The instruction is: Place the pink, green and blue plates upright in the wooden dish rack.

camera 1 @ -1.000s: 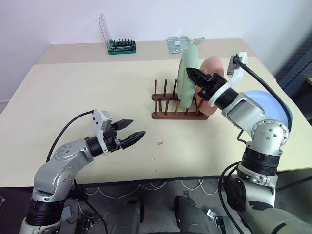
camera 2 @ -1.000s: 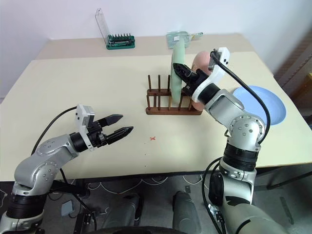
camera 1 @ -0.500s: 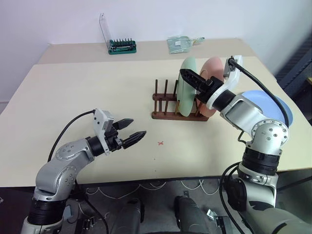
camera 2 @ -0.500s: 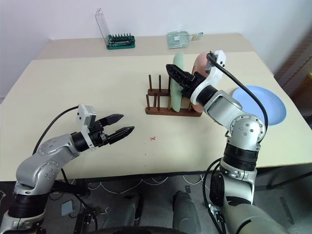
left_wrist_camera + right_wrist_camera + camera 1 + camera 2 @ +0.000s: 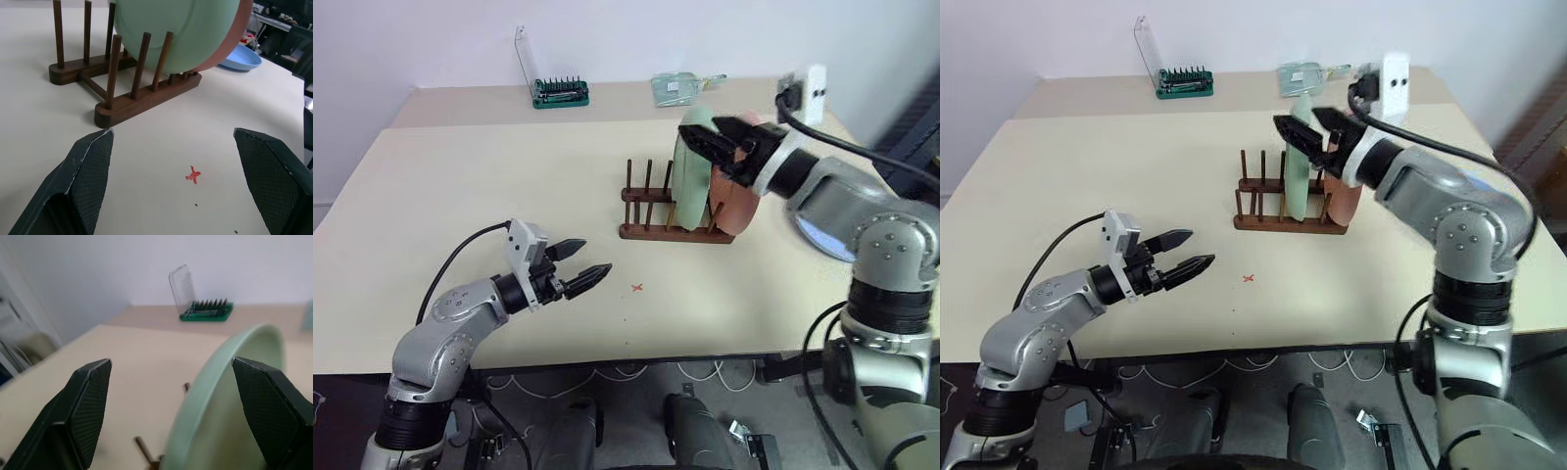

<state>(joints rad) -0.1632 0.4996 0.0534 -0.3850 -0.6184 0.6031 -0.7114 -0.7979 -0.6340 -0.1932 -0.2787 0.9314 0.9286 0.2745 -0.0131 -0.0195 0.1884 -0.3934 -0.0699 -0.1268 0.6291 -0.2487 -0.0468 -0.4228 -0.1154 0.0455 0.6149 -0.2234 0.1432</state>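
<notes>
The wooden dish rack stands at mid-table. A green plate stands upright between its pegs, and a pink plate stands upright just behind it on the right. The blue plate lies flat on the table to the right of the rack, partly hidden by my right arm. My right gripper hovers open just above the green plate's top rim, holding nothing. Well to the left of the rack and low over the table, my left gripper is open and empty, pointing toward the rack.
A small red cross is marked on the table in front of the rack. A green bit holder with a clear lid and a clear packet lie on the far table section. The rack's left slots hold nothing.
My right gripper let go of the green plate, which now stands upright in the rack. It then opened, rolled and rose above the plate's rim. The left arm has stayed still.
</notes>
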